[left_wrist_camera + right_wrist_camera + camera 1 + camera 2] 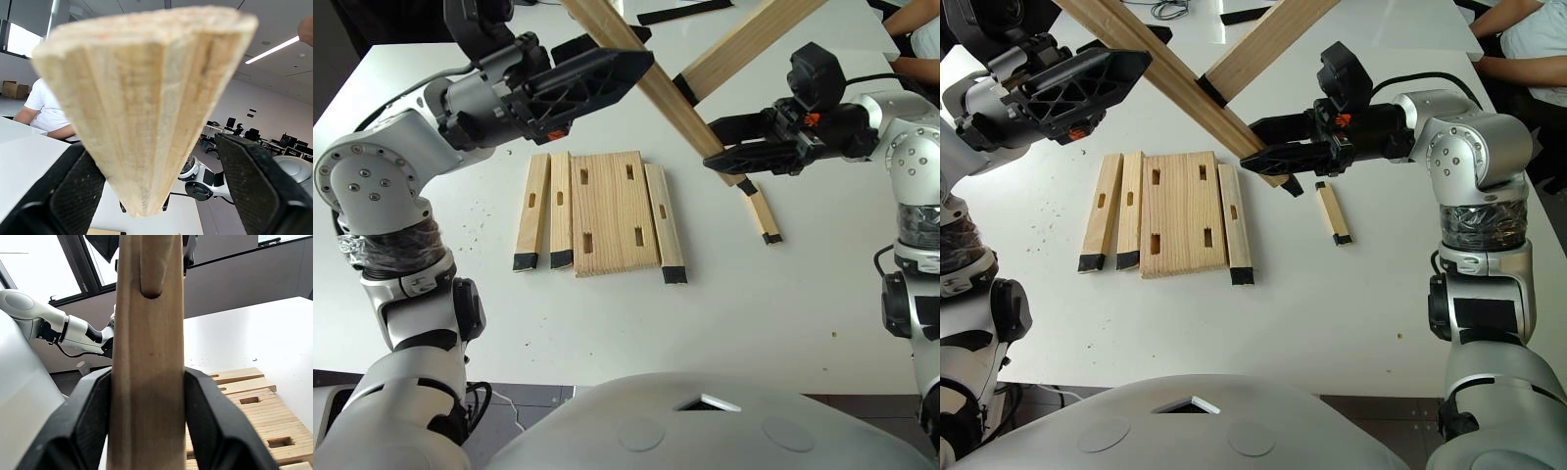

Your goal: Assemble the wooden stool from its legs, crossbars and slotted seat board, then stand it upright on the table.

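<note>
A long pale wooden leg [690, 122] slants through the air above the white table [783, 313], its dark-capped lower end pointing down toward the tabletop and its upper end cut off by the frame. The left gripper [641, 64] is open around it higher up. In the left wrist view the wood sits between the black pads [73, 196], though contact on the far pad is hard to judge. The right gripper [1252, 147] clamps the same leg near its lower end, both pads [88, 431] pressed flat against the wood just below an oval slot [150, 289]. A second leg [749, 34] crosses it in the air and meets it at its dark tip; whether the two are joined cannot be told. The slotted seat board [612, 211] lies flat on the table with four rectangular holes. Two slotted bars [532, 211] lie just beside it on the left and one bar [664, 220] on the right. A short piece [762, 215] lies apart, clear of the right gripper.
</note>
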You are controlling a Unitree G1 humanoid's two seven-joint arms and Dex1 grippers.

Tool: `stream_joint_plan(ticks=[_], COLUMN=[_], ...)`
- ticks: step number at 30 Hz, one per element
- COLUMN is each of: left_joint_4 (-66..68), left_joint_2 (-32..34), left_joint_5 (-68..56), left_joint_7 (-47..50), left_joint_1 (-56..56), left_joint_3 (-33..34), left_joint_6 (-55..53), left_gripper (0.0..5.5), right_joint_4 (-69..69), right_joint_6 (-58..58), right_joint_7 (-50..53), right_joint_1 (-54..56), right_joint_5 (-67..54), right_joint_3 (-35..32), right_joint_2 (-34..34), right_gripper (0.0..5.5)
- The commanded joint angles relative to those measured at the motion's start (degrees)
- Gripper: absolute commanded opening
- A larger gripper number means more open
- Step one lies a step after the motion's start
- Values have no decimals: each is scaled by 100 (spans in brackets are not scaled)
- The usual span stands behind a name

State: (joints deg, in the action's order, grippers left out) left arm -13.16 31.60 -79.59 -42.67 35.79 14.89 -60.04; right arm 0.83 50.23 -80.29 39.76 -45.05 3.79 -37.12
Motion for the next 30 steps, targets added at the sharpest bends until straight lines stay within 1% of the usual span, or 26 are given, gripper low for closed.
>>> stream_joint_plan(ticks=[1, 10, 23, 25, 30], left_joint_4=[76, 212, 74, 60, 76], left_joint_2=[163, 264, 248, 251, 294], left_joint_5=[205, 599, 521, 531, 699], left_joint_7=[-197, -531, -665, -672, -749], left_joint_1=[43, 4, -58, -79, -149], left_joint_3=[-106, -247, -198, -197, -238], left_joint_6=[35, 101, 112, 119, 180], left_gripper=[375, 375, 375, 351, 263], right_joint_4=[124, 264, 325, 274, 248], right_joint_6=[-17, -70, -77, -87, -49], right_joint_7=[-34, -9, 1, 15, 51], right_joint_1=[9, -115, -311, -299, -290], right_joint_5=[19, 47, 146, 148, 84], right_joint_3=[15, 63, 218, 199, 125], right_joint_2=[-83, -76, -101, -88, -101], right_gripper=[209, 209, 209, 209, 209])
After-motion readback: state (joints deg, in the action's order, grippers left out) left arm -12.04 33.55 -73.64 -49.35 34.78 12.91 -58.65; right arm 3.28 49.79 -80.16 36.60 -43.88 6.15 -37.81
